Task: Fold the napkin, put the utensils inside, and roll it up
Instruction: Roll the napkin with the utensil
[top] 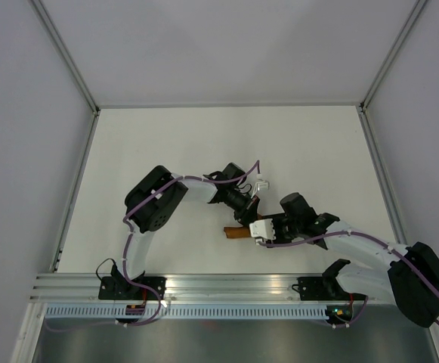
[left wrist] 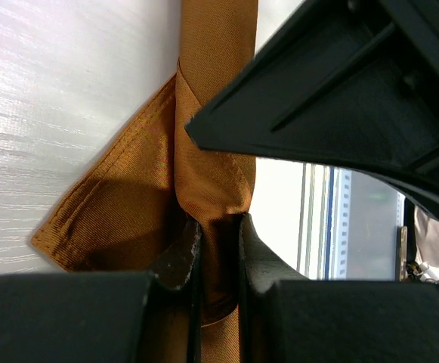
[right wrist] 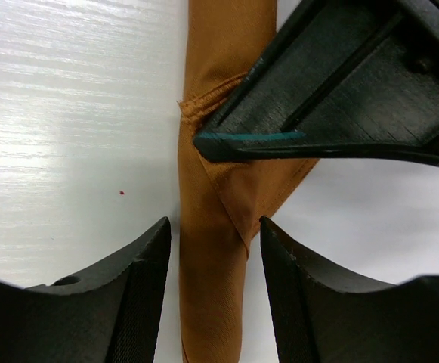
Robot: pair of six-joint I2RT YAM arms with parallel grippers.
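Observation:
The rust-orange napkin (top: 236, 233) lies rolled into a narrow tube on the white table, mostly hidden under both grippers in the top view. In the left wrist view the roll (left wrist: 213, 151) runs between my fingers, with a loose hemmed corner (left wrist: 113, 219) spread to the left. My left gripper (left wrist: 217, 224) is shut on the roll. In the right wrist view my right gripper (right wrist: 215, 231) is open, its jaws standing either side of the roll (right wrist: 211, 302) without touching it. The utensils are hidden; no metal shows.
The two grippers (top: 253, 221) are nearly touching, each showing as a black wedge in the other's wrist view (left wrist: 340, 98) (right wrist: 340, 91). The aluminium rail (top: 227, 286) runs along the near table edge. White walls stand at left, right and back.

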